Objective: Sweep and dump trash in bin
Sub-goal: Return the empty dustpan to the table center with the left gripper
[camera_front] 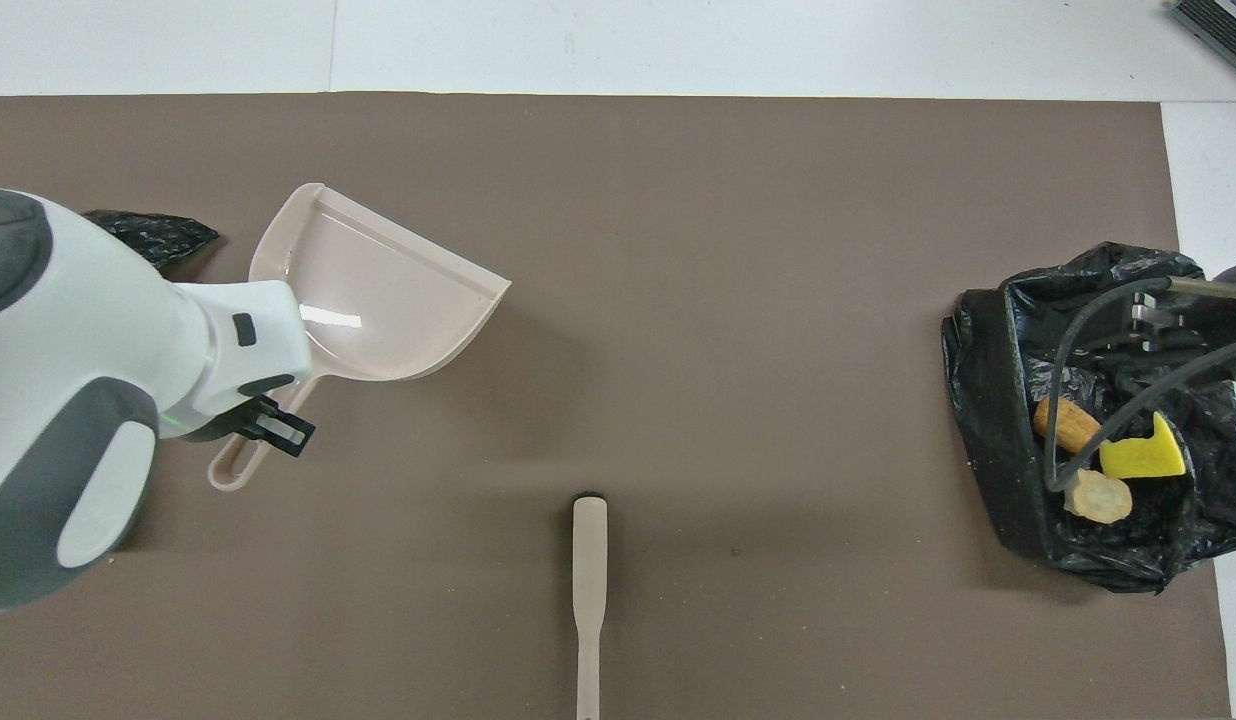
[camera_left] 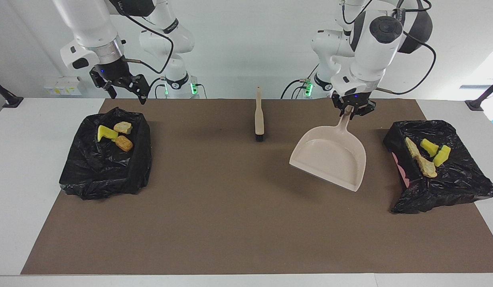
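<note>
Yellow, tan trash [camera_left: 426, 156] chunks in bag-lined bins; left tool [camera_left: 353, 110] pinching dustpan [camera_left: 330, 159] handle; right tool [camera_left: 125, 87] spread.

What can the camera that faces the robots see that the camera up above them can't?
Only the facing view shows inside the bin at the left arm's end, with its four trash pieces; overhead, the left arm hides it. Only the overhead view shows the looped end of the dustpan's handle. Both show the left gripper holding the empty dustpan, the brush, and the other bin.
</note>
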`<state>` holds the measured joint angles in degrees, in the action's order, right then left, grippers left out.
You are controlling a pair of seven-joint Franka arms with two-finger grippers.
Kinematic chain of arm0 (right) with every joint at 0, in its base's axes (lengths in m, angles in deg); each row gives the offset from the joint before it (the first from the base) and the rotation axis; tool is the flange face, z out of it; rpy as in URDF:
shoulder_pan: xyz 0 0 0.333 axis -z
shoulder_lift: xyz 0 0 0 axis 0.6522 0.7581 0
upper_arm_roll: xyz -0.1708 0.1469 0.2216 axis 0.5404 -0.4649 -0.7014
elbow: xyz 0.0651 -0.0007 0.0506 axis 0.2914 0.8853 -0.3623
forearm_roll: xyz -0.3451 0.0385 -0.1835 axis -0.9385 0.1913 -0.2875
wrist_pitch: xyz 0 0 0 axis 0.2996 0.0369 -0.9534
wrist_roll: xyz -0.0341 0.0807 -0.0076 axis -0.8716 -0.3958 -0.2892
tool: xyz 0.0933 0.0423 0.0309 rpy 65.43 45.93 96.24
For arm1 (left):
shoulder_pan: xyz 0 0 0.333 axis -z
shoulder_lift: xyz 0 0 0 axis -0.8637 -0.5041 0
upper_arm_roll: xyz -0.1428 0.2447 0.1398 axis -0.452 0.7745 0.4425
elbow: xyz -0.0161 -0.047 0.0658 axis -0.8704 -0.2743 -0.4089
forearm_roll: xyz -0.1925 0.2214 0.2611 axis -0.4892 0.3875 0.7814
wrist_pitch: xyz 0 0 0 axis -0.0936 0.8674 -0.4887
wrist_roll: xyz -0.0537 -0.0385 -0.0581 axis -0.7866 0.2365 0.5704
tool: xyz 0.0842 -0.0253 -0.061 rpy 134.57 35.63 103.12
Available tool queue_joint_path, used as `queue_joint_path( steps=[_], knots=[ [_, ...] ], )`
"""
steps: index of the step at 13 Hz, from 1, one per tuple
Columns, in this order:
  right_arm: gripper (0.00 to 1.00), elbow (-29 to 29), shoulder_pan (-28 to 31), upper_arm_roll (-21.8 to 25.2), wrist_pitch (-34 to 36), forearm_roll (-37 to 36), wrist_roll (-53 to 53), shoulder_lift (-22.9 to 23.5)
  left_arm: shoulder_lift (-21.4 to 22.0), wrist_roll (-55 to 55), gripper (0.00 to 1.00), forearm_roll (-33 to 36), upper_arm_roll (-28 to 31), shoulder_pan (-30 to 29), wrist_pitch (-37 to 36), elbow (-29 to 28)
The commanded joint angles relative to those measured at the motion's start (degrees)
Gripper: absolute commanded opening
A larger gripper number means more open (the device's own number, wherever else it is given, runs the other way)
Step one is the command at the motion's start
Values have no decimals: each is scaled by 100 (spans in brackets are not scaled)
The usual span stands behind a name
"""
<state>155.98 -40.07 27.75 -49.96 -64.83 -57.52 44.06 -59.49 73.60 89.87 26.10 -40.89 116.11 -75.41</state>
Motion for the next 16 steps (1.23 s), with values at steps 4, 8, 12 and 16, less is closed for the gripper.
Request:
queue_joint_path(
  steps=[4, 8, 12, 16],
  knots=[
    [100, 106, 86, -54, -101, 10, 621, -79, -256, 2089, 0, -446, 112, 1024, 788, 0],
    [100, 106, 77, -46, -75, 10, 712, -88, -940, 2749, 0, -455, 121, 1534, 1622, 27],
    [100, 106, 86, -46, -66, 1, 720, -88, -1741, 3882, 0, -446, 121, 1921, 2852, -8],
    [100, 106, 86, -46, -75, 10, 720, -88, -2312, 4508, 0, -385, 138, 2264, 3338, 140]
  ],
)
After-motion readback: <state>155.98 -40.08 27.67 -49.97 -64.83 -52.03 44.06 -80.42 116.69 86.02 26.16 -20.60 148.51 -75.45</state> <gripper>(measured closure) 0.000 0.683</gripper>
